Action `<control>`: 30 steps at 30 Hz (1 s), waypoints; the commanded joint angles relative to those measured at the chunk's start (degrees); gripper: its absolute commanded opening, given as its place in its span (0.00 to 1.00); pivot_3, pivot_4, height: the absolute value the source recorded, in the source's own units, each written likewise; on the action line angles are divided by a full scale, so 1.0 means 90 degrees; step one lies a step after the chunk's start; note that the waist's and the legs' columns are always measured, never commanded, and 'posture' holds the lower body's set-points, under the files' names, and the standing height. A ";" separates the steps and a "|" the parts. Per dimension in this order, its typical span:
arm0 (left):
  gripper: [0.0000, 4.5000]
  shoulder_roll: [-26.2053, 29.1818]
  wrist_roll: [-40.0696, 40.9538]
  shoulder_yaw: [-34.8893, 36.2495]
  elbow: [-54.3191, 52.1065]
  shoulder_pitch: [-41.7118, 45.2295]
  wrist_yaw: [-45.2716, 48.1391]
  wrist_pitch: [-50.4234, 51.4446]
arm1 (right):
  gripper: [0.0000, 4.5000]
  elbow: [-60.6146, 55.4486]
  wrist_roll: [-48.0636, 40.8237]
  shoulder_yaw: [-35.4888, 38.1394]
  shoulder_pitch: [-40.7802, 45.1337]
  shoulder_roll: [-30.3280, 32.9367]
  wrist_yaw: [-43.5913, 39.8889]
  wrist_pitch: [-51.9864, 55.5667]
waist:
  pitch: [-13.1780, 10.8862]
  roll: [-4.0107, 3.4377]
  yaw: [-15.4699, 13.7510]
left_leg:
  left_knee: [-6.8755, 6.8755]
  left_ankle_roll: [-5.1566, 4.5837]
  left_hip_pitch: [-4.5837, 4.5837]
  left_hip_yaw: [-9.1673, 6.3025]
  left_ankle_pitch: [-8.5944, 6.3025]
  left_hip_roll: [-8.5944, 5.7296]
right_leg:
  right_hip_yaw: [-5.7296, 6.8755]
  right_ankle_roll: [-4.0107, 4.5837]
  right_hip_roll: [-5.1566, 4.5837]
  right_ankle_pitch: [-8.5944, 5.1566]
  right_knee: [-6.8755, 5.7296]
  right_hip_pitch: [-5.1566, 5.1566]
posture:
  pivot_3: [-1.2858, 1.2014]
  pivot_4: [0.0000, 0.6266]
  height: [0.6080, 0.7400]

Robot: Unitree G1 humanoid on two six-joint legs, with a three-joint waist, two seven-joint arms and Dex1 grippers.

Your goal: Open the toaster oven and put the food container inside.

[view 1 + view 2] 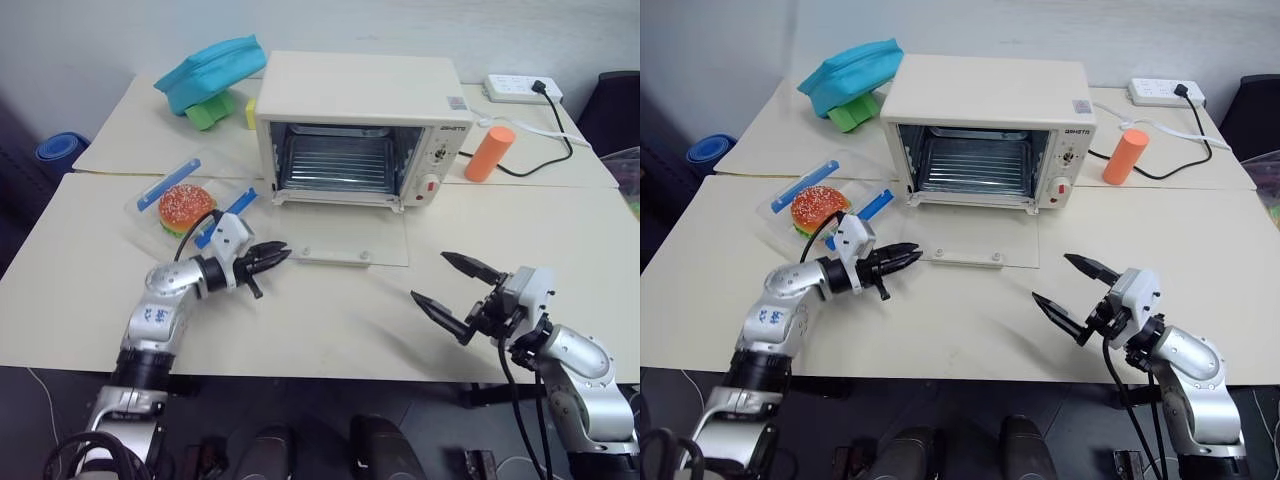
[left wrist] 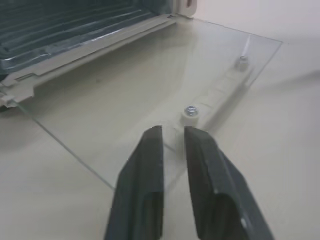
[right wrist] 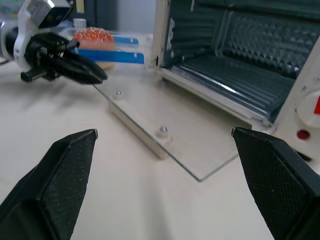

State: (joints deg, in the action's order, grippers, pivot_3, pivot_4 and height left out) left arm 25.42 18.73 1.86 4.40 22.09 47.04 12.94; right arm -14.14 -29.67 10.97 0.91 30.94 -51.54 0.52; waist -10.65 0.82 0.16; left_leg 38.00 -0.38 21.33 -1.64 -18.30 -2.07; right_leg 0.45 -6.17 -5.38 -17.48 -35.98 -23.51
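Observation:
The cream-white toaster oven (image 1: 360, 90) stands at the back of the table with its glass door (image 1: 350, 238) folded down flat, showing the wire rack inside. The food container (image 1: 190, 205), a clear box with blue clips and a burger inside, sits on the table to the oven's left. My left gripper (image 1: 283, 255) hovers level at the door's front left corner, pointing at its handle bar (image 2: 220, 92). Its fingers are a narrow gap apart with nothing between them. My right gripper (image 1: 428, 277) is wide open and empty, to the right of the door and in front of the oven.
A teal zip pouch (image 1: 210, 70) lies on a green object (image 1: 210, 108) at the back left. An orange cylinder (image 1: 489, 153) stands right of the oven, beside a white power strip (image 1: 522, 90) and its black cable. The table's front edge runs just below both grippers.

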 commanded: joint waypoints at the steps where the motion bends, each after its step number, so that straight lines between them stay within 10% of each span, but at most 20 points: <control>1: 0.45 0.0175 0.0853 0.1015 -0.1250 -0.0549 -0.0231 0.0254 | 1.00 -0.0244 -0.0089 -0.0032 0.0158 0.0028 -0.0075 -0.0045 | 0.0000 0.0000 -0.0010 | 0.0000 0.0000 0.0002 0.0000 0.0000 0.0001 | -0.0002 0.0000 0.0000 0.0000 -0.0001 -0.0002 | 0.52 0.24 1.00; 9: 0.98 0.0694 0.2016 0.3949 -0.2795 -0.3037 -0.1713 0.1844 | 1.00 -0.0463 -0.0448 -0.0363 0.0654 -0.0376 -0.0055 0.0057 | 0.0000 -0.0001 0.0001 | -0.0006 -0.0001 -0.0009 0.0003 -0.0004 0.0014 | -0.0009 0.0007 0.0002 -0.0004 0.0003 0.0006 | 0.52 0.24 1.00; 18: 0.99 0.0799 0.2700 0.4834 -0.2773 -0.2894 -0.3265 0.3058 | 1.00 -0.0239 -0.0295 -0.0762 0.0819 -0.0496 -0.0733 -0.0656 | 0.0002 0.0003 -0.0173 | -0.0004 -0.0033 -0.0010 -0.0013 -0.0023 0.0006 | 0.0006 0.0011 -0.0004 -0.0006 0.0007 0.0017 | 0.52 0.24 1.00; 30: 0.99 0.1520 0.3168 0.4227 -0.0538 0.0918 -0.5818 0.6210 | 1.00 -0.0185 -0.0235 -0.0682 0.0538 -0.0423 -0.0767 -0.0683 | 0.0007 0.0011 -0.0028 | -0.0007 0.0009 -0.0008 -0.0023 -0.0002 -0.0008 | 0.0016 0.0011 0.0000 -0.0005 -0.0018 0.0003 | 0.52 0.24 1.00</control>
State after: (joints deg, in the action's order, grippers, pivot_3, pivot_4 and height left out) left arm 38.15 48.80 40.05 -2.98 27.97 -2.93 66.88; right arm -13.90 -31.51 4.33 6.24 27.10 -58.49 -4.77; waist -10.58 0.93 -0.09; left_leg 37.95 -0.29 21.26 -1.84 -18.32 -2.14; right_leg 0.59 -6.07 -5.38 -17.53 -36.14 -23.48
